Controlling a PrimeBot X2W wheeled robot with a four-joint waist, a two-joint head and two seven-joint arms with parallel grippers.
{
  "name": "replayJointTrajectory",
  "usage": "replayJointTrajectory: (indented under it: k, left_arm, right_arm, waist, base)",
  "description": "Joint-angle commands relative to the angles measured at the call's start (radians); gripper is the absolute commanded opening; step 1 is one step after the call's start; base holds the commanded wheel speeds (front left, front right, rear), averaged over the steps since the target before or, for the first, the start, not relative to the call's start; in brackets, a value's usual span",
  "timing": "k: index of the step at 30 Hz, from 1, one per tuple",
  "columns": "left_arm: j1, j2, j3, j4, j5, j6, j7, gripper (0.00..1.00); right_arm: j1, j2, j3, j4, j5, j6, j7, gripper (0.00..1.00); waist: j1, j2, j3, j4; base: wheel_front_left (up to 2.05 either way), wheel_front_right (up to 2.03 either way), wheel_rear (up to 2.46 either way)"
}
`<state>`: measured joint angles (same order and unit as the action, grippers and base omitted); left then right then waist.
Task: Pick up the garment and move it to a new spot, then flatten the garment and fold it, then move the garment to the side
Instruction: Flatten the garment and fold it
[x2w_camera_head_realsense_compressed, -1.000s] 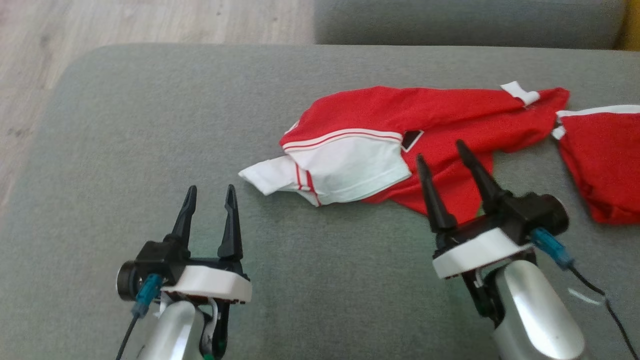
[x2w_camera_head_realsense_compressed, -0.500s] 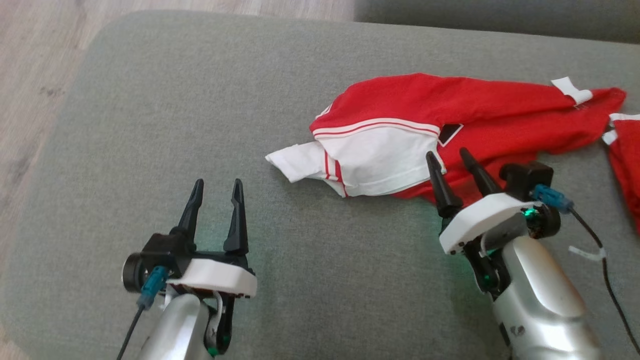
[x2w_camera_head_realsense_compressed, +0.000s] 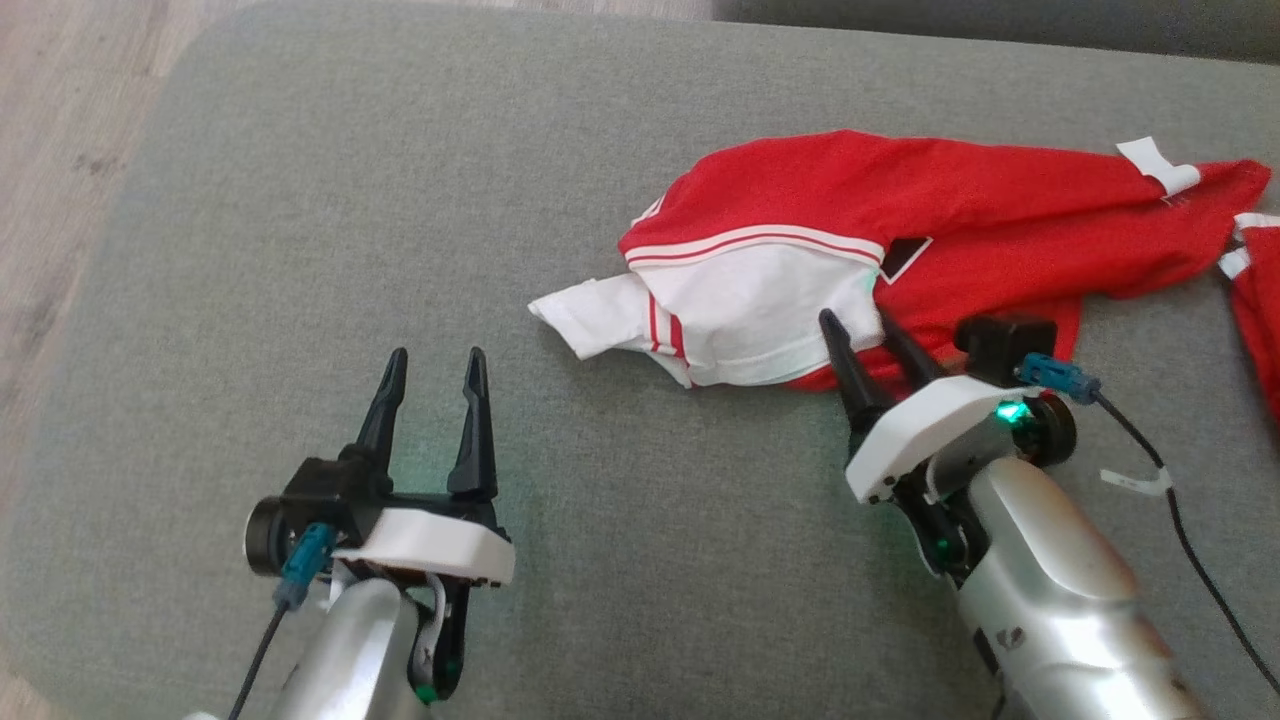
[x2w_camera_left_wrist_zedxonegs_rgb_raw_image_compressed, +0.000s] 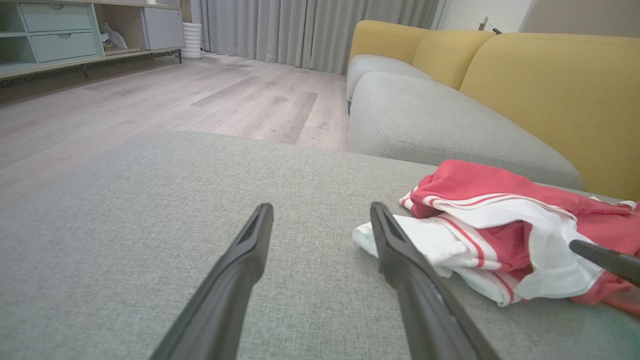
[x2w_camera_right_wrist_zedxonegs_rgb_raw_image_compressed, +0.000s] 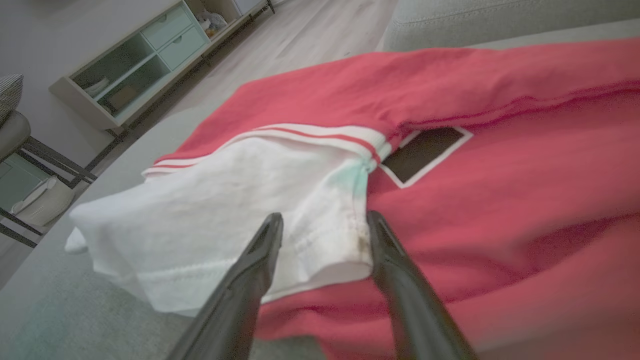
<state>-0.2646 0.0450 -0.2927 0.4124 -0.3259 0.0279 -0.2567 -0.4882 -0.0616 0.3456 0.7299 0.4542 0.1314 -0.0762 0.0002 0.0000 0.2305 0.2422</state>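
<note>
The red-and-white garment (x2w_camera_head_realsense_compressed: 900, 215) lies crumpled at the far right of the grey cushion (x2w_camera_head_realsense_compressed: 400, 200). Our right gripper (x2w_camera_head_realsense_compressed: 857, 322) is spread astride its white sleeve (x2w_camera_head_realsense_compressed: 760, 330). Our left gripper (x2w_camera_head_realsense_compressed: 436, 356), also spread, sits near left, well apart.

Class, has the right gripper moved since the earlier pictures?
Yes. Against the black patch on the garment, the right gripper has shifted left, to the white sleeve.
</note>
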Motion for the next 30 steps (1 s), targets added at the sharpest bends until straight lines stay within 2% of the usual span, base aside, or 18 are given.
replayJointTrajectory:
  k: [1, 9, 15, 19, 22, 26, 30]
  left_arm:
    - [-0.035, 0.005, 0.026, -0.026, 0.003, 0.007, -0.005, 1.0]
    - [-0.017, 0.005, 0.039, -0.009, 0.014, 0.002, -0.005, 1.0]
    - [-0.003, 0.005, 0.039, -0.008, 0.017, 0.001, -0.005, 1.0]
    - [-0.003, 0.005, 0.022, -0.017, 0.012, -0.001, -0.005, 1.0]
    - [-0.012, 0.005, 0.002, -0.02, 0.001, 0.0, -0.005, 1.0]
    - [-0.034, 0.005, -0.031, -0.022, -0.023, 0.003, -0.005, 1.0]
    - [-0.053, 0.005, -0.067, -0.024, -0.049, 0.008, -0.005, 1.0]
  right_arm:
    - [-0.026, 0.011, 0.029, -0.028, 0.011, -0.001, -0.015, 0.0]
    - [-0.026, 0.003, 0.092, -0.052, 0.076, -0.001, -0.072, 0.0]
    - [-0.055, -0.019, 0.108, -0.163, 0.142, -0.001, -0.067, 0.0]
    - [-0.137, -0.031, 0.051, -0.229, 0.188, -0.001, -0.01, 0.0]
    - [-0.229, -0.042, -0.011, -0.225, 0.186, -0.001, 0.04, 0.0]
    - [-0.372, -0.06, -0.123, -0.136, 0.146, -0.001, 0.081, 0.0]
    - [-0.525, -0.083, -0.22, 0.002, 0.071, -0.001, 0.083, 0.0]
  waist:
    - [-0.0002, 0.0, -0.004, -0.003]
    - [-0.0002, 0.0, -0.057, -0.029]
    - [-0.0002, 0.0, -0.084, -0.033]
    - [-0.0002, 0.0, -0.068, -0.012]
    - [-0.0002, 0.0, -0.044, 0.02]
    - [-0.0002, 0.0, -0.006, 0.082]
    - [-0.0002, 0.0, 0.022, 0.154]
  base:
    - [0.0, 0.0, 0.0]
    - [0.0, 0.0, 0.0]
    - [0.0, 0.0, 0.0]
    - [0.0, 0.0, 0.0]
    - [0.0, 0.0, 0.0]
    - [0.0, 0.0, 0.0]
    - [0.0, 0.0, 0.0]
